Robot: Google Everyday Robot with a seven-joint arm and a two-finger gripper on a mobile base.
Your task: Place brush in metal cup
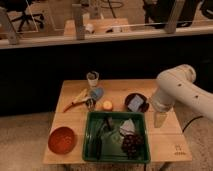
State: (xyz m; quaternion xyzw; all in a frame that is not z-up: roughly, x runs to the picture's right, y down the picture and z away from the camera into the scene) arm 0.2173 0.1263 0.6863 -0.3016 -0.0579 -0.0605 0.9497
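Hanging at frame right beside the green tray (85,142), the gripper (160,120) has its jaws released and empty. The brush (102,136) lies in that tray, well below the metal cup (92,78).

No lettering is showing clearly enough to read.

A small dark printed mark (177,147) is sitting on the front right corner of the light wooden table (120,87), too tiny to make out; the white arm's gripper (160,119) is hanging over the table's right side.

Rounded white arm (176,86), pale end effector (160,119) beneath
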